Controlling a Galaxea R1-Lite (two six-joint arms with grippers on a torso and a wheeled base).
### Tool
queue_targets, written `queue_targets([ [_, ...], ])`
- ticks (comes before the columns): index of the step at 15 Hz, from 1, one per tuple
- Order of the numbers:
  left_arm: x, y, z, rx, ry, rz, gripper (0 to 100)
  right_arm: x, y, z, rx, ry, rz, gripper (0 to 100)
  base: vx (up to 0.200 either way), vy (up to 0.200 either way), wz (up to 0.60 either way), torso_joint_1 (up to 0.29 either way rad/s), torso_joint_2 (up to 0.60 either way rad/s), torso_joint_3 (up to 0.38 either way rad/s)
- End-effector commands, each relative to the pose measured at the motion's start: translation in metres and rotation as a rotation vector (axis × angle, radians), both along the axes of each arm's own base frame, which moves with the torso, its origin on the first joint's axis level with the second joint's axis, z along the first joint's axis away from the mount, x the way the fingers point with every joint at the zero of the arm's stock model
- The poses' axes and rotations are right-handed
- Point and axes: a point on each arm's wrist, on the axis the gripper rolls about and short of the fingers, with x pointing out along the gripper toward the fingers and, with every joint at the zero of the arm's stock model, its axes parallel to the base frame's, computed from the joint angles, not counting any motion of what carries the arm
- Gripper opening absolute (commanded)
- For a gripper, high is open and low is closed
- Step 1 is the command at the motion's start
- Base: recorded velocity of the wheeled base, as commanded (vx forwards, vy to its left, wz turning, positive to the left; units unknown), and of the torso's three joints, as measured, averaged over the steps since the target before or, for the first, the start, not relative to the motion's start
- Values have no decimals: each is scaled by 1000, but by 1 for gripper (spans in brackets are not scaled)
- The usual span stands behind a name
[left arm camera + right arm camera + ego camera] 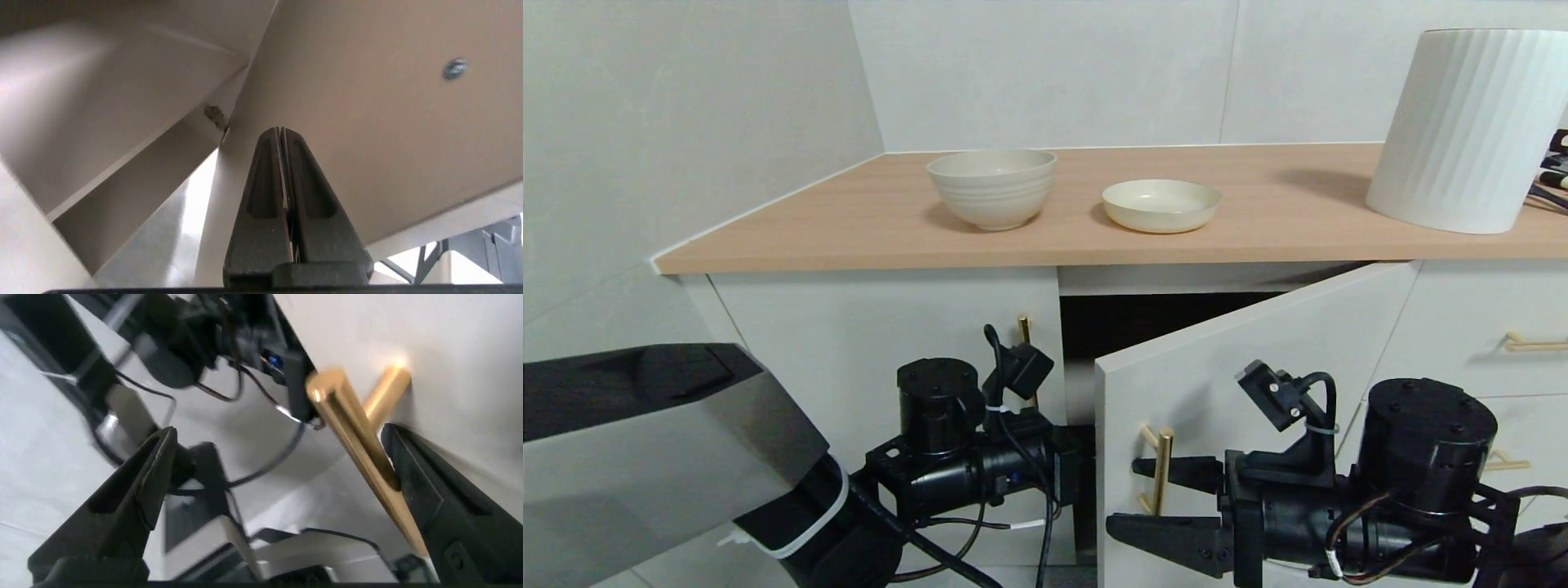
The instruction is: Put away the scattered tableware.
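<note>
Jaws wide apart on the right gripper [1168, 502], that's the first thing to see, and nothing clamped in them; the brass handle [1159, 469] of the cabinet door [1258, 351] stands upright between the two fingers. From the right wrist view the handle [359, 449] sits much nearer one finger [441, 506] than the other, though whether metal meets rubber I cannot tell. Over to the left gripper [280, 135]: jaws pressed flat together, holding nothing, the tip poking into the dark opening behind the door, close up to a pale panel with a small screw [455, 68] in it. The door itself hangs partly open, swung out toward the robot, its free edge right in front of the left arm [980, 457] and hiding that arm's tip from the head view.

And the tableware? Up on the wooden countertop [849, 229], well above both arms. A ribbed cream bowl [992, 188] stands upright on the left, a shallow dish [1161, 204] just beside it on the right, the two apart, not touching. Farther right, near the counter's end, a tall ribbed white container [1470, 131]. Below it, drawer fronts with a brass pull [1534, 343], and another brass handle [1023, 328] peeks out on the closed left-hand door, just above the left arm
</note>
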Motion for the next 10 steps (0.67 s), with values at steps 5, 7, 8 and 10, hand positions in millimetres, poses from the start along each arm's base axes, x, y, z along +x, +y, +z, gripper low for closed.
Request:
queue_targets([
  [5,-2,-4,4,-9,-12,-14,0,10,-25,12,-21,-127,-194,100,0,0,0,0,0,0],
  [7,-2,-5,5,-14,-6,-13,0,-6,-37,17,-43,-103,-195,100,0,0,0,0,0,0],
  [8,-3,-5,6,-19,-1,-15,0,-9,-40,18,-47,-99,-196,100,0,0,0,0,0,0],
  [10,-6,-5,14,-60,38,-9,0,-31,-54,24,-58,-96,-193,100,0,0,0,0,0,0],
])
